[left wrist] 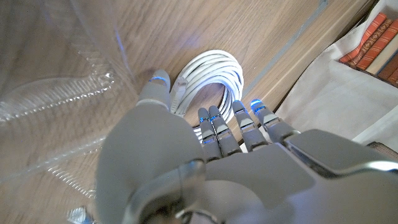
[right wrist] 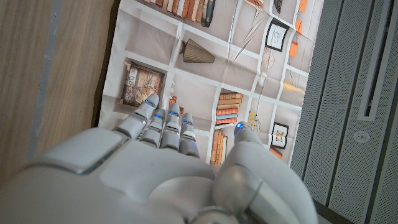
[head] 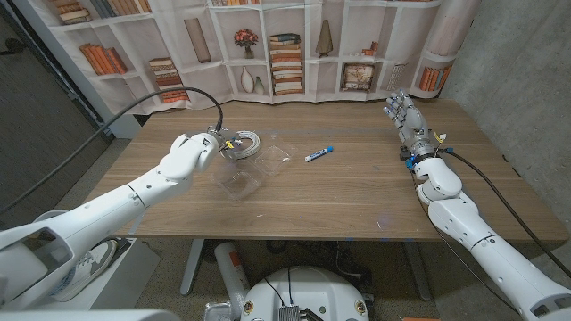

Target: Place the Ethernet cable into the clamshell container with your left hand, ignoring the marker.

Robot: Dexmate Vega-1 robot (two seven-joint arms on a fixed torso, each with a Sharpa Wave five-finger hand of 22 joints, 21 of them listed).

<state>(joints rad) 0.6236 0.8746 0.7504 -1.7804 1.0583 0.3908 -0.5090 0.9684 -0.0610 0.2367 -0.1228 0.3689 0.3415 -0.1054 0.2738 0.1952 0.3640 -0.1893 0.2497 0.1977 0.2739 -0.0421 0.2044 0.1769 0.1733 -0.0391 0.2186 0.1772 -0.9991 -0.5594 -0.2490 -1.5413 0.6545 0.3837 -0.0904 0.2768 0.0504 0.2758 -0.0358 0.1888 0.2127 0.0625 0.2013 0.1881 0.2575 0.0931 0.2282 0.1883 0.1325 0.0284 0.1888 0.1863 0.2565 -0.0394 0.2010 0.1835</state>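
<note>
A coiled white Ethernet cable point(head: 242, 141) lies on the wooden table beside the clear clamshell container point(head: 239, 176), whose lid point(head: 273, 155) lies open. My left hand point(head: 202, 148) is at the coil's left side. In the left wrist view the thumb point(left wrist: 155, 84) stands outside the cable point(left wrist: 208, 73) by its connector, and the fingers point(left wrist: 212, 119) reach over the coil's edge, spread, with the coil still on the table. A blue-capped marker point(head: 318, 153) lies to the right of the lid. My right hand point(head: 409, 120) stands apart at the table's right, fingers straight and holding nothing.
The clear plastic of the container point(left wrist: 56, 106) lies close beside my left hand. Behind the table's far edge point(head: 294, 101) hangs a bookshelf backdrop point(head: 268, 45). A black cable point(head: 161, 98) runs along my left arm.
</note>
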